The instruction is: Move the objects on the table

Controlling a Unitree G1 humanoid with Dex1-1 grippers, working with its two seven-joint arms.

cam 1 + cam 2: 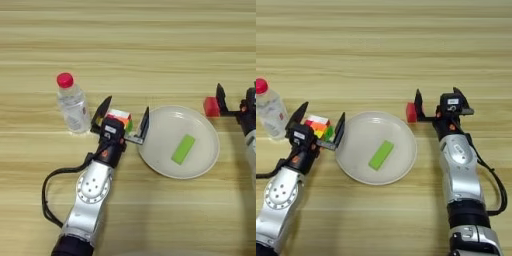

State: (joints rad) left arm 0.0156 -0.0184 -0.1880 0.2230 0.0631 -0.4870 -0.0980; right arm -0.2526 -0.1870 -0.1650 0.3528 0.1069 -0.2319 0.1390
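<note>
A clear water bottle (72,106) with a red cap stands upright on the wooden table (150,45), left of centre. Just to its right lies the multicoloured puzzle cube (120,118). My left gripper (124,118) is open, one black finger on each side of the cube, and the left finger is close to the bottle's base. My right gripper (438,100) is open at the right, beyond the plate's far right rim, with nothing between its fingers. A small red block (411,112) sits against the outer side of its left finger (418,104).
A round white plate (356,142) lies between the two arms and carries a flat green block (381,154). The left gripper's right finger (145,122) almost touches the plate's left rim. A black cable loops beside my left forearm (92,192).
</note>
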